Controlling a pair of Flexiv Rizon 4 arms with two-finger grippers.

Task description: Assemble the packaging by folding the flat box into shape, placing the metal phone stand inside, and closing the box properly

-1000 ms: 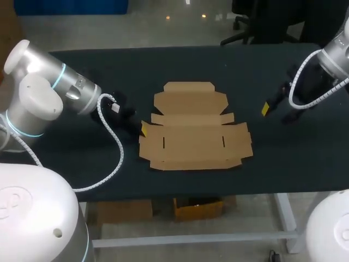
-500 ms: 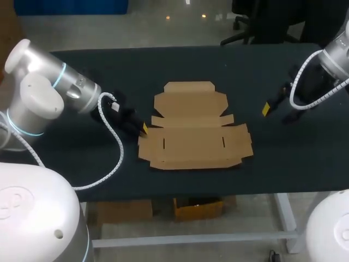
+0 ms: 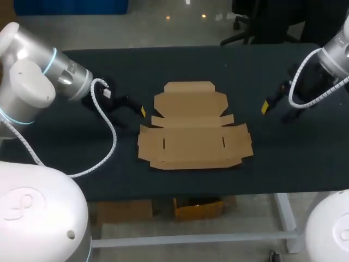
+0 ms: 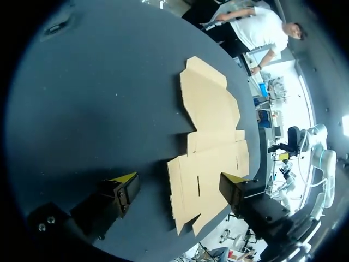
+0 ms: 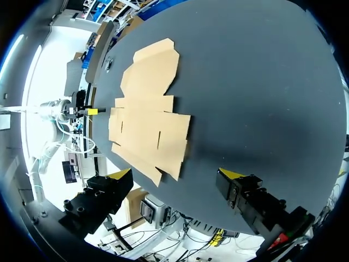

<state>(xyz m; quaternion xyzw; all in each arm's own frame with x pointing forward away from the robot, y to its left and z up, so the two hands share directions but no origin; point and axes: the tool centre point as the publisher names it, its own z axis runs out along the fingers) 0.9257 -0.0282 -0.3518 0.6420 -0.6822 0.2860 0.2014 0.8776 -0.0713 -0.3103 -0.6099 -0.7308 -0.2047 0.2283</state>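
A flat brown cardboard box [image 3: 193, 136] lies unfolded in the middle of the black table [image 3: 71, 153], its flaps spread out. My left gripper [image 3: 140, 111] hovers just off the box's far-left corner, open, holding nothing. In the left wrist view the box [image 4: 210, 109] stretches ahead of the left gripper [image 4: 179, 183], its near corner below the spread fingers. My right gripper [image 3: 265, 107] hangs open to the right of the box, apart from it. In the right wrist view the box [image 5: 147, 109] lies ahead of the right gripper [image 5: 175, 174]. A small metal object, likely the phone stand, is on the far-left part of the table in both wrist views.
Bare black tabletop surrounds the box on all sides. The table's front edge [image 3: 180, 191] runs close below the box's near flaps. My left arm's white cable [image 3: 112, 136] loops over the table to the left of the box.
My left gripper has opened and drawn back up and to the left, off the box's left corner. The box stays flat. The right arm has barely moved.
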